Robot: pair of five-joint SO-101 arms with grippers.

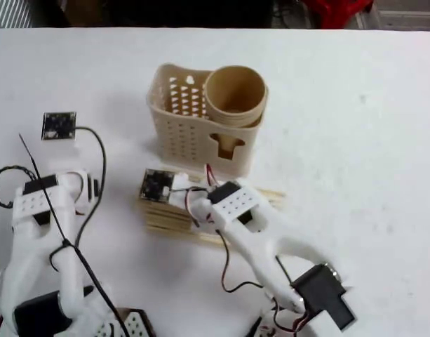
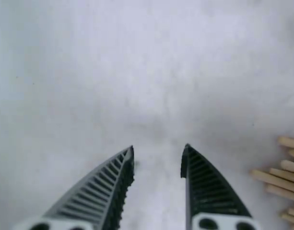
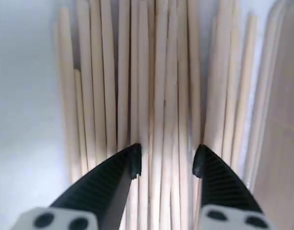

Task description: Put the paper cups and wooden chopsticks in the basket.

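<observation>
A cream perforated basket (image 1: pixel 179 123) stands at the table's middle with stacked paper cups (image 1: pixel 234 95) in its right half. Just in front of it lies a pile of wooden chopsticks (image 1: pixel 165 219). My right gripper (image 3: pixel 166 160) is open right over the wooden chopsticks (image 3: pixel 156 86), its fingertips straddling several of them; the arm's wrist (image 1: pixel 232 203) covers part of the pile from above. My left gripper (image 2: pixel 158 160) is open above bare table at the left, with chopstick ends (image 2: pixel 281 177) off to one side. That arm's wrist (image 1: pixel 39 200) sits left of the pile.
A small black camera board (image 1: pixel 59 126) with its cable is mounted on my left arm, left of the basket. The basket wall (image 3: pixel 281 120) rises beside the chopsticks in the right wrist view. White table stretches free to the right and behind the basket.
</observation>
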